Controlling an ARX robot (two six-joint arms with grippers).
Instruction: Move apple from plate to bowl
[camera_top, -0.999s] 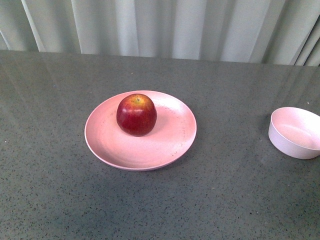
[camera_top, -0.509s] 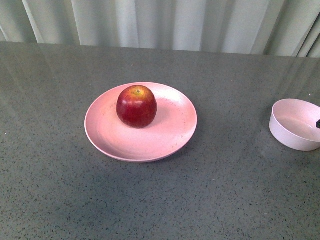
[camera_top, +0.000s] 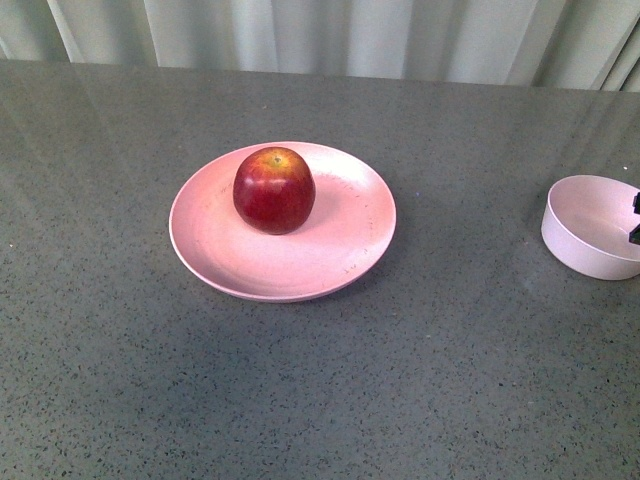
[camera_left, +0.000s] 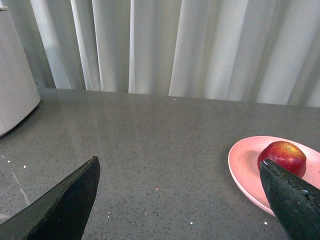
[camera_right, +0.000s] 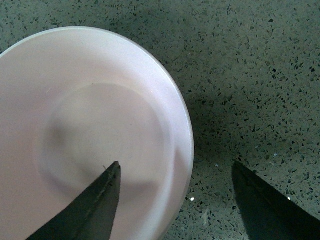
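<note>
The dark-red apple (camera_top: 274, 190) stands upright near the middle of the wide pale-pink plate (camera_top: 340, 245) at the table's middle. The small deep bowl (camera_top: 595, 225) sits empty at the right edge. Only two black tips of my right gripper (camera_top: 636, 219) show there, over the bowl. In the right wrist view the right gripper (camera_right: 176, 165) is open and empty, straddling the rim of the bowl (camera_right: 90, 125), one finger over its inside. In the left wrist view my left gripper (camera_left: 179, 162) is open and empty, left of the plate (camera_left: 245, 165) and the apple (camera_left: 282, 155).
The grey speckled table (camera_top: 300, 400) runs back to a pale curtain (camera_top: 350, 30). A white rounded appliance (camera_left: 15, 95) stands at the table's left end in the left wrist view.
The front view has tilted down, so plate, apple and bowl sit higher in the picture. The right gripper's black tips have come into view at the right edge by the bowl.
</note>
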